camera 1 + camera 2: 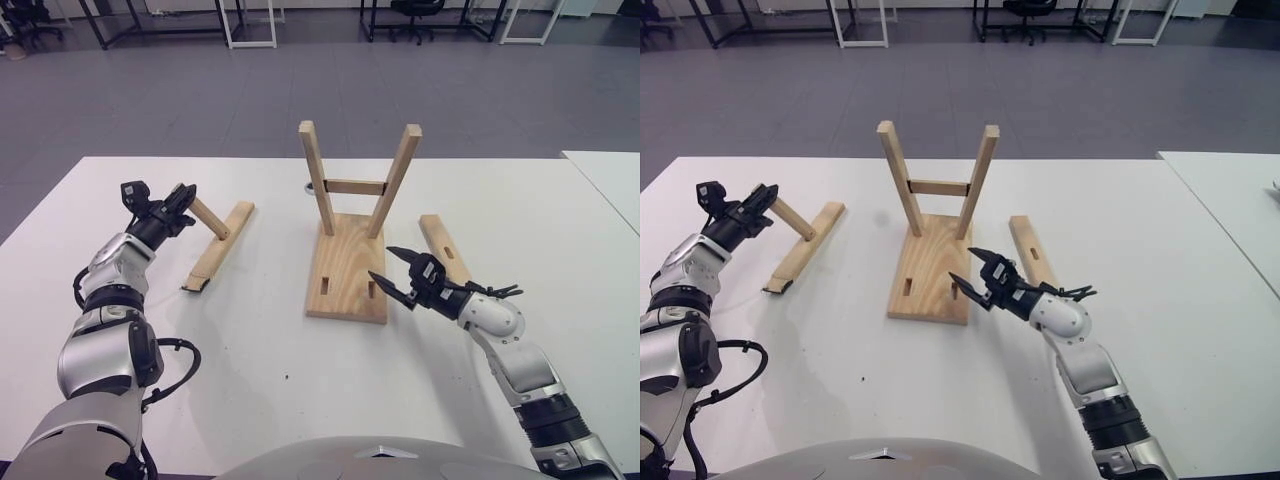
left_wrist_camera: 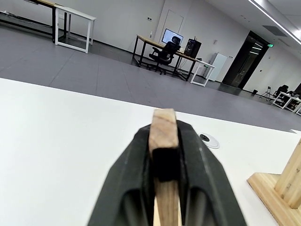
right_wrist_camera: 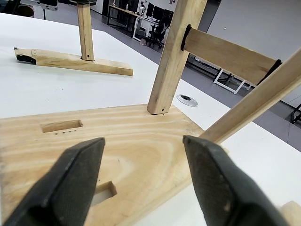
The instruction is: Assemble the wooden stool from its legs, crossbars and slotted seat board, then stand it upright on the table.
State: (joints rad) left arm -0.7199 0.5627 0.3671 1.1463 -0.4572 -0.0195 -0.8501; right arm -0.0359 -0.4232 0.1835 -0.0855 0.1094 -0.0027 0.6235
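While the left gripper (image 1: 188,200) clamps the crossbar (image 1: 212,220) of a leg (image 1: 218,247) lying on the table (image 1: 520,200), the right gripper (image 1: 380,262) hovers, jaws apart, beside the seat board (image 1: 345,278); the wood looks light, stiff, best gripped mid-length.

A small round grey cable grommet (image 2: 207,139) sits flush in the white work table (image 1: 250,380), and a second white table (image 1: 610,185) stands just beside it on the right, a narrow gap between them. Beyond, a grey tiled floor (image 1: 200,90) runs back to a white table on white legs (image 2: 77,12) and a black office chair (image 1: 415,10). A black-legged desk (image 2: 150,40) carries a lit monitor (image 2: 171,36), and a dark doorway (image 2: 244,59) opens farther along the wall.
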